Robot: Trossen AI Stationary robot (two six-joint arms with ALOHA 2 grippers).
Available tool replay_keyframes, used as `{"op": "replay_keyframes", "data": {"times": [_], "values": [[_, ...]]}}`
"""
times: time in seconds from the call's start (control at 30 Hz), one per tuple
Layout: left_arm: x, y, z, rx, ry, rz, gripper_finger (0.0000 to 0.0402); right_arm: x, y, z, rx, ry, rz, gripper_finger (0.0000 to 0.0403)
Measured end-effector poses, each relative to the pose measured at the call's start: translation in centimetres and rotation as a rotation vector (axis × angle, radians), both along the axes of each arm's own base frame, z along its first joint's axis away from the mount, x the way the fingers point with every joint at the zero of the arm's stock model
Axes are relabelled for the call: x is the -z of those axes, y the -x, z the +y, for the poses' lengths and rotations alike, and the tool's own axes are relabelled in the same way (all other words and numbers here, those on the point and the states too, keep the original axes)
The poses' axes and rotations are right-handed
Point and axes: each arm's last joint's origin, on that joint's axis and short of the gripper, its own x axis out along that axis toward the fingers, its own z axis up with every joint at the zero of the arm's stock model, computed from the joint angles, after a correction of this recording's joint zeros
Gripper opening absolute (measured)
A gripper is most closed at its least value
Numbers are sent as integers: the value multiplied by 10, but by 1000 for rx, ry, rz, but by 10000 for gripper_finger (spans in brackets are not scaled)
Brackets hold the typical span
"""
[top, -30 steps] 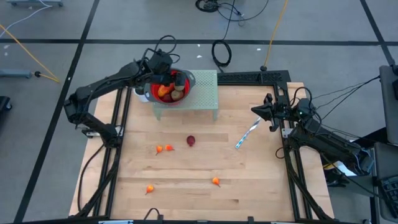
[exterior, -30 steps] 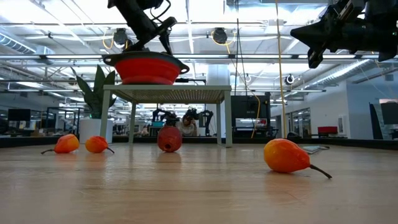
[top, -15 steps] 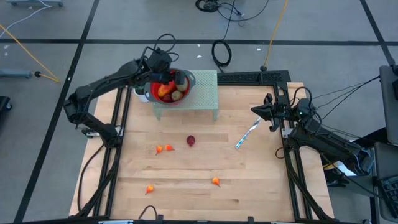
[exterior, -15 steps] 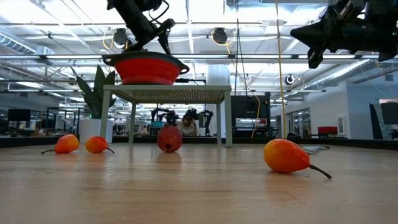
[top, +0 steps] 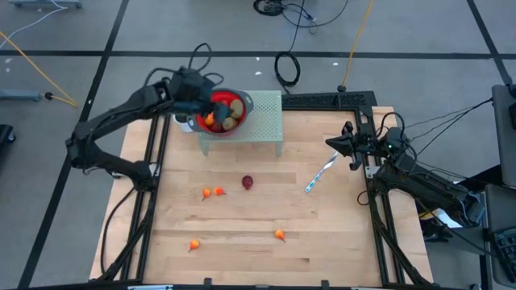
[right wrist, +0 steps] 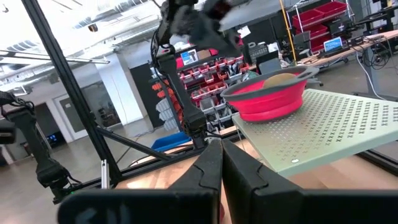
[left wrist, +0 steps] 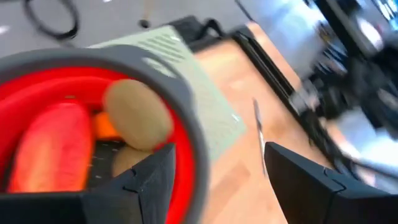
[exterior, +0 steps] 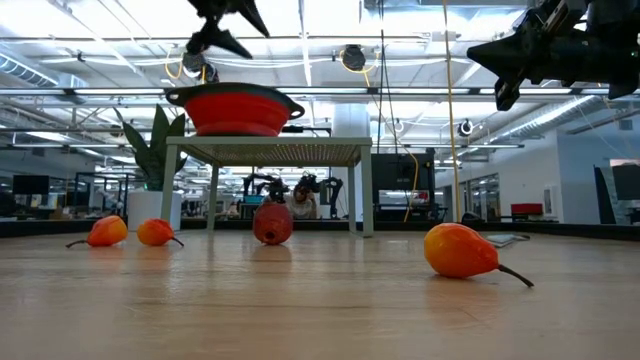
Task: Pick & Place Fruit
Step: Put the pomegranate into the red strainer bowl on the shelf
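Count five fruits loose on your wooden table (top: 242, 242): four small orange pieces and one dark red round one. Two orange pieces (top: 212, 192) lie side by side left of centre in the high view, the dark red fruit (top: 247, 183) just to their right, a third orange piece (top: 193, 245) at lower left and a fourth (top: 280, 235) at lower centre, its thin stem trailing.

More fruit fills the red bowl (top: 219, 112) on the pale perforated stand (top: 262, 122) at upper centre: your left wrist view shows a red-orange oval (left wrist: 43, 146), two brownish-green ovals (left wrist: 137, 115) and a sliver of orange between them.

Your left gripper (top: 193, 95) hovers above the bowl, fingers spread wide and empty. Your right gripper (top: 332, 143) hangs at the table's right edge, fingers pressed together on nothing, beside a blue-and-white stick (top: 320, 173).
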Motion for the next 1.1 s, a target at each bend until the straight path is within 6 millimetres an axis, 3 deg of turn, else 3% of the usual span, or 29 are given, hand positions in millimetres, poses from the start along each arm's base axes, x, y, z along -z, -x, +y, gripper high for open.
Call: {"op": "replay_keyframes", "data": {"times": [0.13, 0.47, 0.8, 1.1], "values": [[-4, 1, -32, 137, -59, 37, 246, 0, 0, 0, 0, 0, 0, 0], [5, 0, -91, 257, -17, 177, 246, 0, 0, 0, 0, 1, 0, 0], [6, 0, -135, 243, 40, 163, 246, 0, 0, 0, -1, -3, -1, 0], [29, -24, -166, 217, 76, 237, 246, 1, 0, 0, 5, 38, 8, 0]]}}
